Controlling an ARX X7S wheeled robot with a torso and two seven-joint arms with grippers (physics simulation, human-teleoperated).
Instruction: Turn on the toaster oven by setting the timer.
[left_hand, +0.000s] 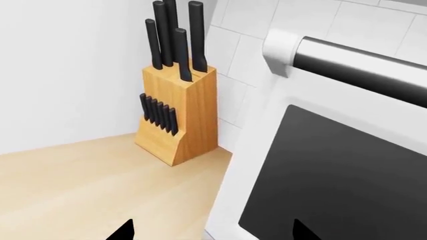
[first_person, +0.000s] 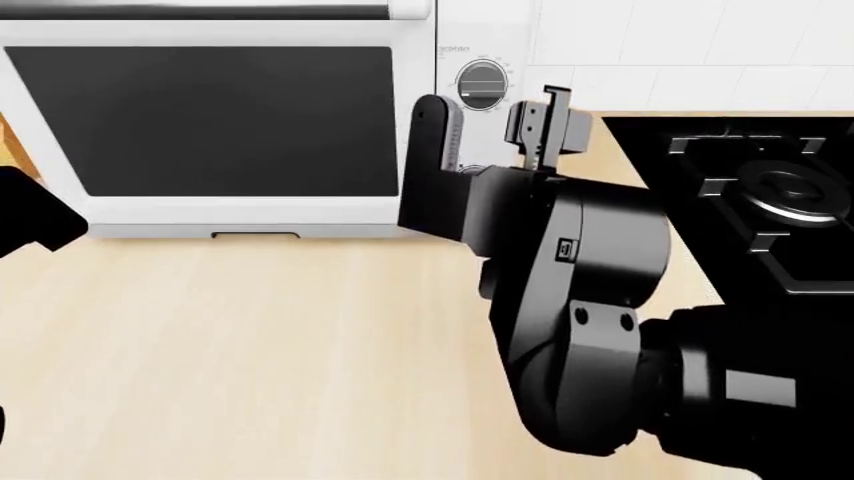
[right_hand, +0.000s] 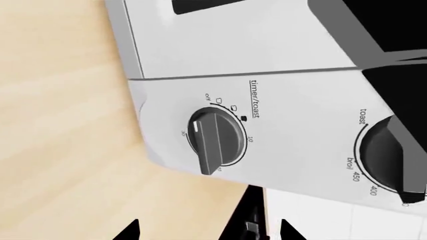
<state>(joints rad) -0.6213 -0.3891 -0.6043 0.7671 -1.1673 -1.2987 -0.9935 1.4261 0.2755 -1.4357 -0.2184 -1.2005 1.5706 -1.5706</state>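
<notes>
The white toaster oven (first_person: 267, 215) with its dark glass door (first_person: 214, 120) stands at the back of the wooden counter. Its side panel carries a round silver knob (first_person: 482, 82). In the right wrist view the knob marked "timer/toast" (right_hand: 215, 139) is close ahead, its pointer at the "off" mark, with a second temperature knob (right_hand: 393, 155) beside it. My right gripper (first_person: 491, 130) is open just in front of the panel, touching nothing, and its tips show in the right wrist view (right_hand: 208, 232). My left gripper (left_hand: 213, 234) is open and empty by the oven's door (left_hand: 333, 175), on the side away from the knobs.
A wooden knife block (left_hand: 177, 115) with several black-handled knives stands in the corner beside the oven. A black stove top (first_person: 761, 200) lies to the right of the oven. The oven's silver door handle (left_hand: 360, 65) runs along the top. Part of my left arm (first_person: 34, 215) shows at the left edge.
</notes>
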